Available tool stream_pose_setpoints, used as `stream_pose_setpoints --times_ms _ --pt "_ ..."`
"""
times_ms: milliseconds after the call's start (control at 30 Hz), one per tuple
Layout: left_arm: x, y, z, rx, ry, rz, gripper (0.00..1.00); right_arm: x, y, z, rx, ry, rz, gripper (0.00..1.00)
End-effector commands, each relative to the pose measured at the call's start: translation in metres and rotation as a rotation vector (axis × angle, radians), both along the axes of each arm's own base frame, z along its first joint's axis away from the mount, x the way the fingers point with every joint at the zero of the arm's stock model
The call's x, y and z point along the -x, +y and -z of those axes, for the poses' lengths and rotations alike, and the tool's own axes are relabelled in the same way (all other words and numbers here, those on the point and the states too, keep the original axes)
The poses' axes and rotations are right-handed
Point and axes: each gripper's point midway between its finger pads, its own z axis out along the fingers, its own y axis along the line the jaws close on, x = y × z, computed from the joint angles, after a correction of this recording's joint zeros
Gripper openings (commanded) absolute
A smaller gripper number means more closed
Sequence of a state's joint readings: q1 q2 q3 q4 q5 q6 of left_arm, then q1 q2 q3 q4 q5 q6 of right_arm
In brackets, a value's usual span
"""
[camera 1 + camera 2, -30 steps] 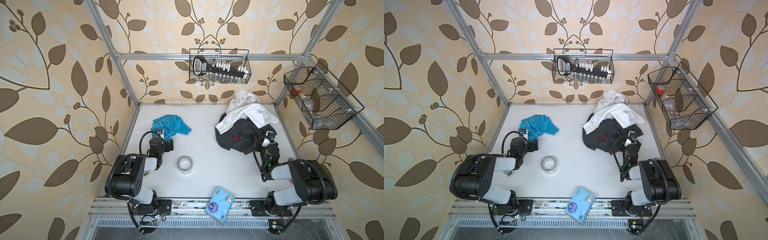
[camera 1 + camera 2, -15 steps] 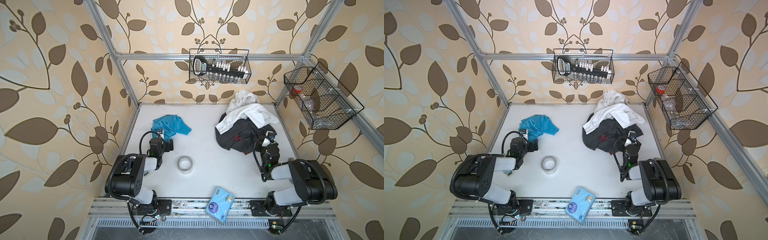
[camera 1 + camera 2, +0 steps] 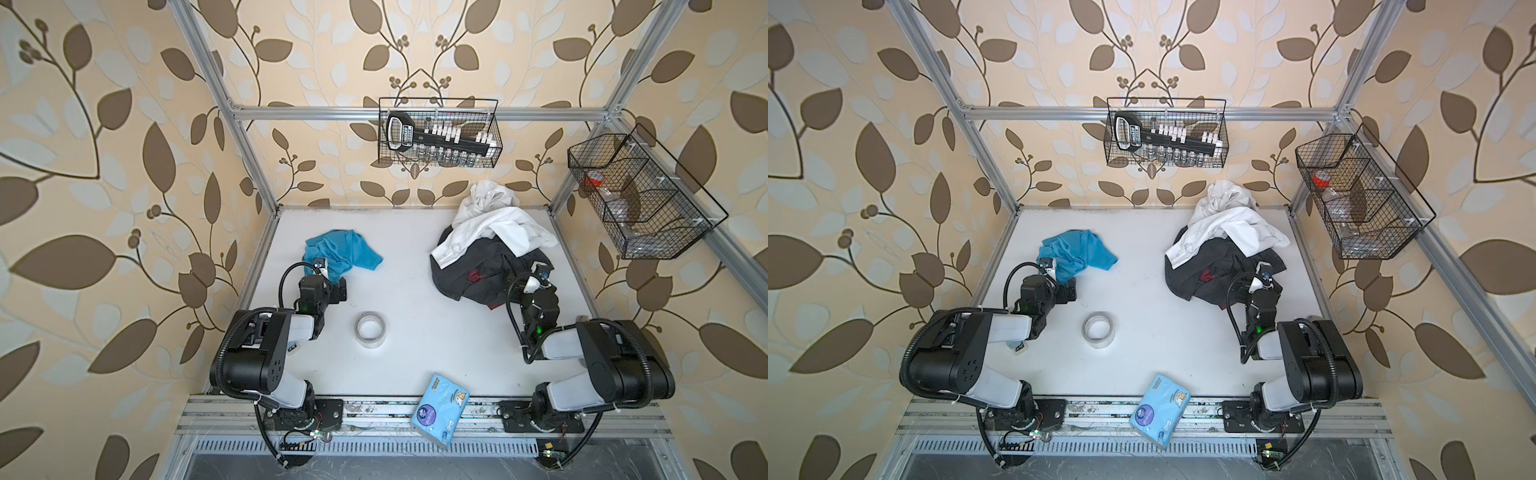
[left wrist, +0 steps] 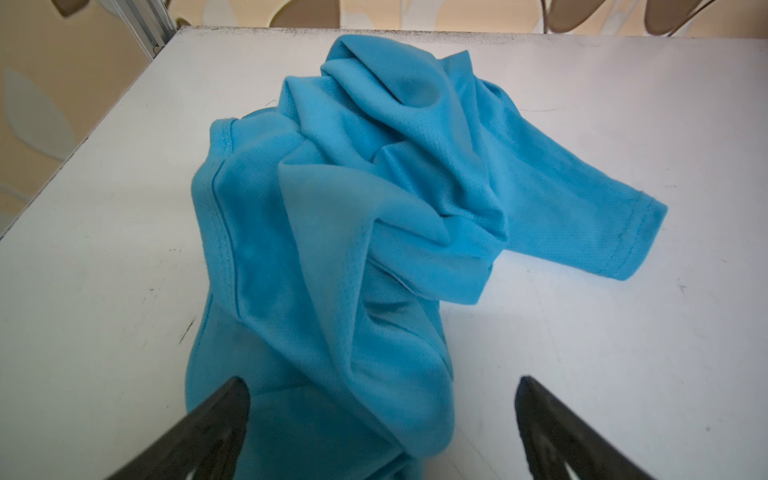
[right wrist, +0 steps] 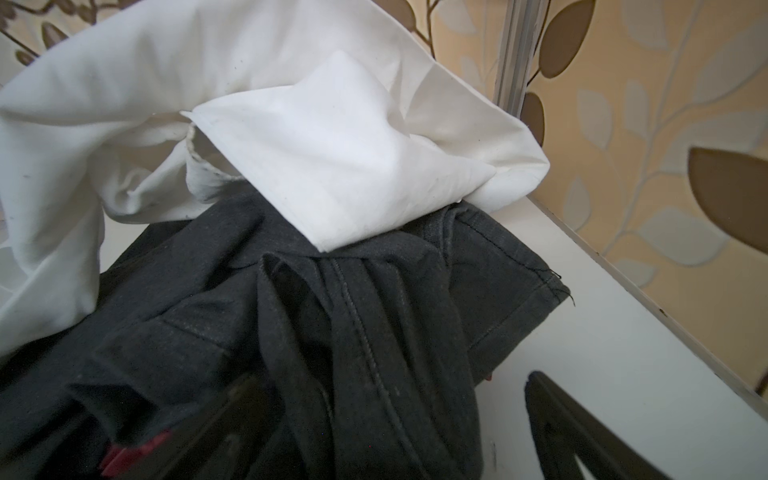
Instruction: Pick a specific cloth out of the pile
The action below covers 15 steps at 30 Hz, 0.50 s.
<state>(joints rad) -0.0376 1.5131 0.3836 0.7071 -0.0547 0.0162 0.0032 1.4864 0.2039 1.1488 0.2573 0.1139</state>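
The turquoise cloth (image 3: 351, 251) (image 3: 1086, 251) lies crumpled by itself at the table's back left, apart from the pile. In the left wrist view the cloth (image 4: 353, 208) reaches down between the jaws of my left gripper (image 4: 380, 386), which stands open and wide around its near end. The pile (image 3: 494, 245) (image 3: 1225, 243) sits at the back right: white shirts (image 5: 291, 137) over a dark grey-black garment (image 5: 340, 316) with a red patch. My right gripper (image 5: 390, 382) is open at the pile's near edge, with dark fabric lying between its jaws.
A roll of clear tape (image 3: 370, 329) lies mid-table. A blue tissue pack (image 3: 440, 411) overhangs the front rail. A wire basket (image 3: 440, 137) with tools hangs on the back wall, and another wire basket (image 3: 640, 199) on the right wall. Metal frame posts stand at the table's back corners.
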Motion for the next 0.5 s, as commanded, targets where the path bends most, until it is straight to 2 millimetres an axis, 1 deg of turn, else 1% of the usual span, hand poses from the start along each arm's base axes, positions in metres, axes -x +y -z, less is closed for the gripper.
stream_pose_setpoints --times_ms 0,200,233,267,300,333,467 --pt "-0.006 0.001 -0.013 0.014 -0.044 -0.002 0.99 -0.003 0.001 -0.006 0.003 -0.024 -0.009 1.00" --pt "-0.006 0.001 -0.013 0.014 -0.045 -0.001 0.99 -0.003 0.001 -0.006 0.003 -0.023 -0.010 1.00" --pt "-0.007 0.001 -0.014 0.014 -0.045 -0.002 0.99 -0.003 0.004 -0.006 0.004 -0.023 -0.027 1.00" --pt "-0.006 0.001 -0.013 0.014 -0.044 -0.003 0.99 -0.007 0.014 -0.005 0.012 -0.015 -0.091 1.00" --pt "-0.006 0.001 -0.014 0.014 -0.045 -0.001 0.99 -0.011 0.031 -0.003 0.037 0.005 -0.198 1.00" --pt "-0.006 0.001 -0.013 0.014 -0.045 -0.002 0.99 -0.011 0.033 -0.003 0.044 0.005 -0.210 1.00" --pt "-0.006 0.001 -0.013 0.015 -0.045 -0.001 0.99 -0.006 0.009 -0.004 0.009 -0.010 -0.068 1.00"
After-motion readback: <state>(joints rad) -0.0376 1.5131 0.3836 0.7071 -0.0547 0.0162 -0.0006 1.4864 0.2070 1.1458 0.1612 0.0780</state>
